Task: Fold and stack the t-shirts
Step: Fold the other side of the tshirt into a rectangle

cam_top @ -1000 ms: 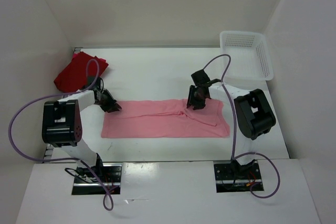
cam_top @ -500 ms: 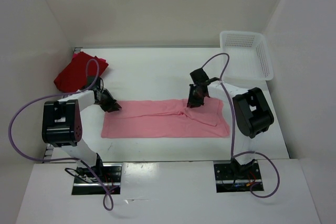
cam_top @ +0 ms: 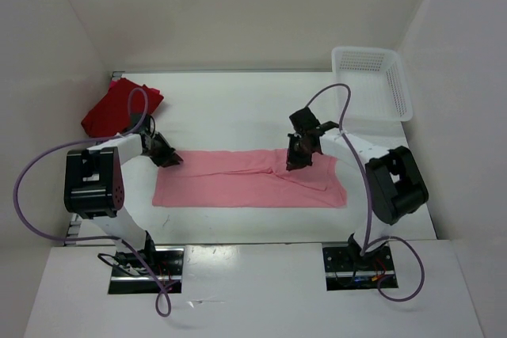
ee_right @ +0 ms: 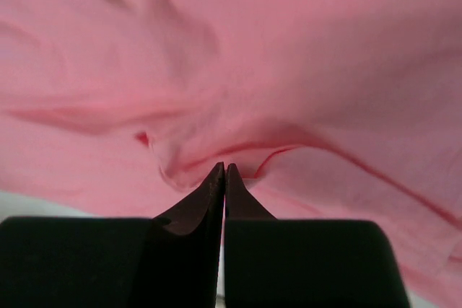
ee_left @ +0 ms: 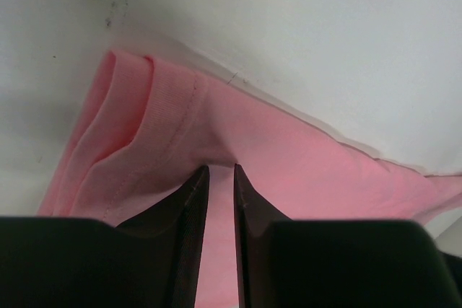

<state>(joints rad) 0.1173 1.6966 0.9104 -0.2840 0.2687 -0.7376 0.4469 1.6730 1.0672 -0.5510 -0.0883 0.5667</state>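
Observation:
A light pink t-shirt lies as a long flat band across the middle of the table. My left gripper sits at its far left corner. In the left wrist view the gripper has its narrow jaws slightly open over the doubled hem of the t-shirt. My right gripper is just above the shirt's right part, near the far edge. In the right wrist view its tips meet, and the cloth lies below them. A red t-shirt lies crumpled at the back left.
A white mesh basket stands at the back right corner against the wall. White walls close in the table on three sides. The arms' cables loop above both sides of the table.
The right gripper has closed from open above the pink shirt, and its arm has swung outward to the right. The left gripper has stayed at the left corner.

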